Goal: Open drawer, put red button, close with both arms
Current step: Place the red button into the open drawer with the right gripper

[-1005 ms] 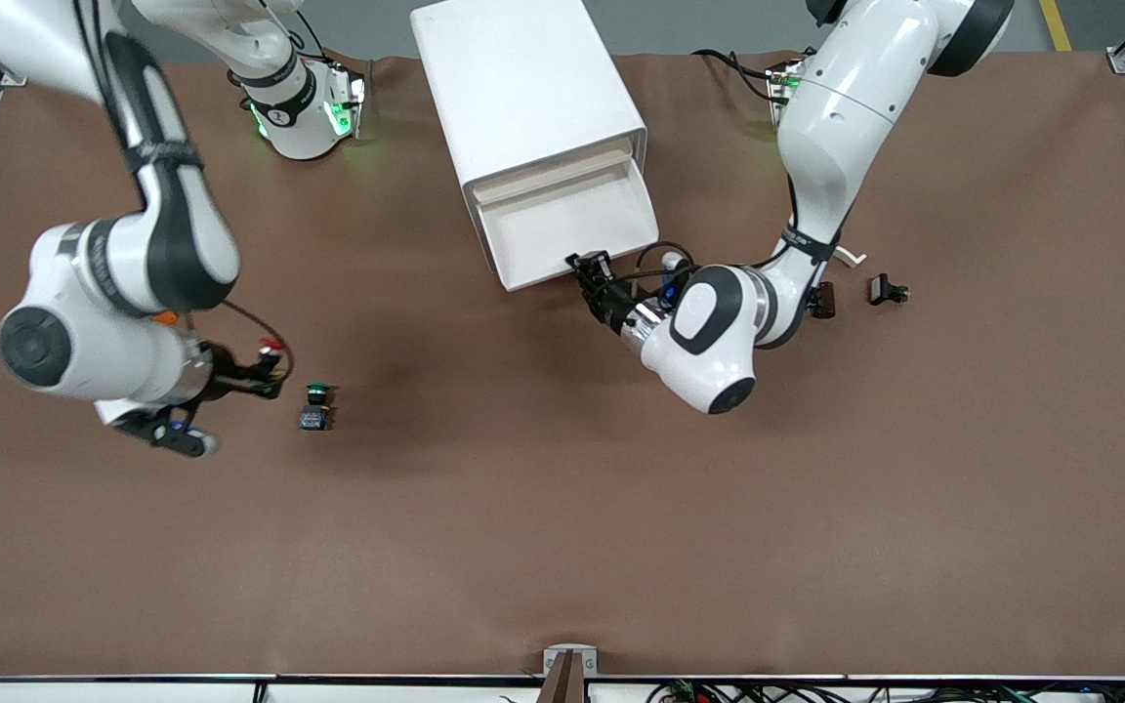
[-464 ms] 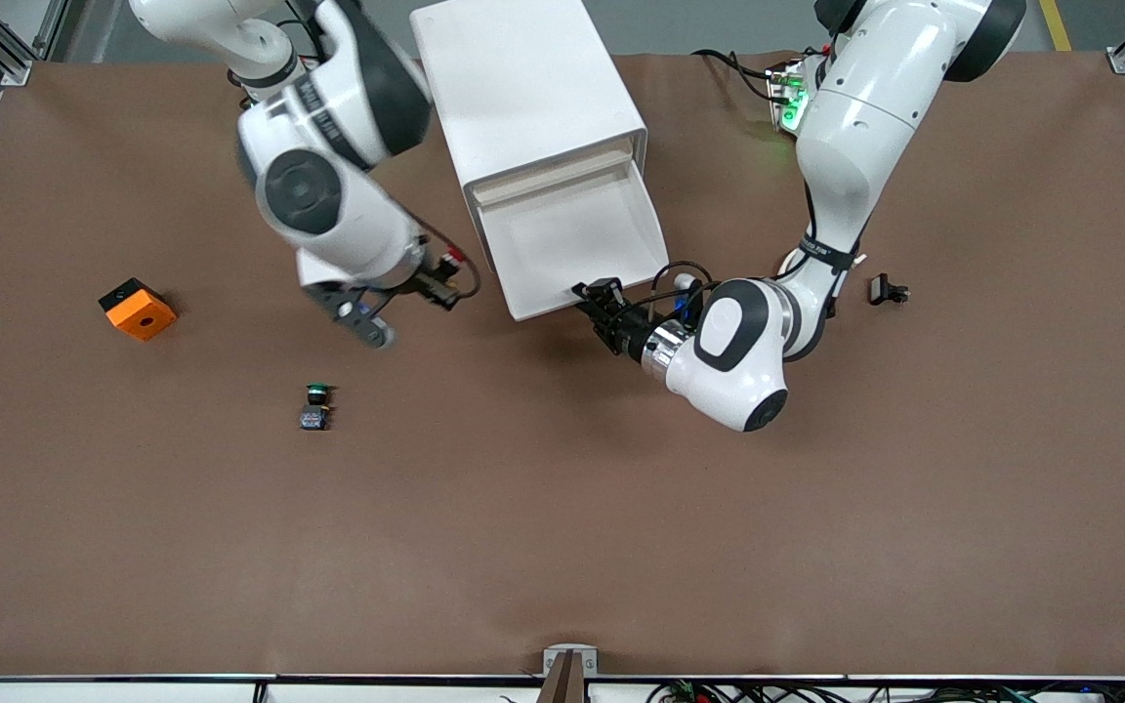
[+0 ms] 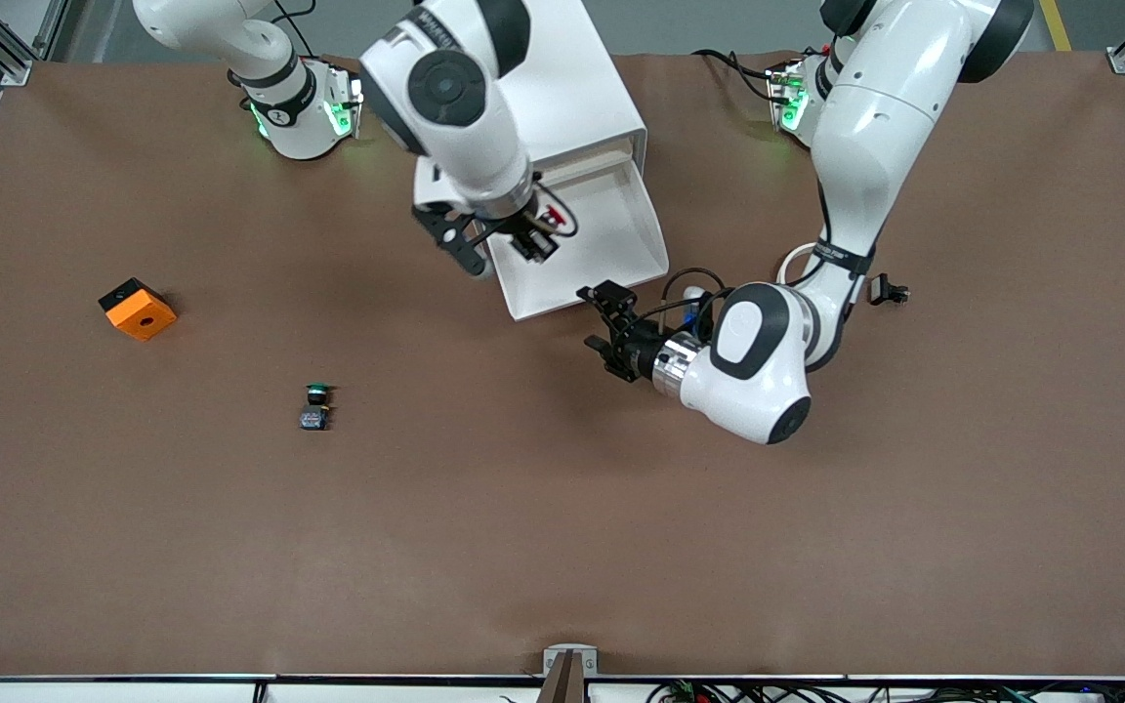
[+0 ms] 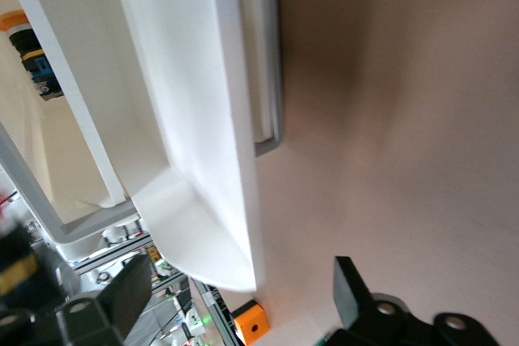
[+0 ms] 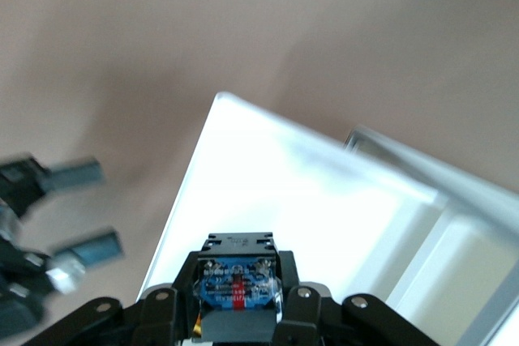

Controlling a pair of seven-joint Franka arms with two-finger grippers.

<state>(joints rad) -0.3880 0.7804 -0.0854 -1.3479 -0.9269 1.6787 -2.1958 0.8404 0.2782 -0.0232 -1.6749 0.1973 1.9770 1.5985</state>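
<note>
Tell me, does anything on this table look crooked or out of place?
The white drawer cabinet sits at a slant to the table edges, its drawer pulled open. That suits the job: the right gripper holds the red button over it, and the open left gripper is beside the drawer front. Nothing looks spilled or broken.

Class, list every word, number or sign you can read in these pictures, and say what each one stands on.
No text here can be read with certainty.
Black band on the left arm: white lettering, too small to read.
Black band on the right arm: lettering, too small to read.
Underside of the red button: tiny print, too blurred to read.
</note>
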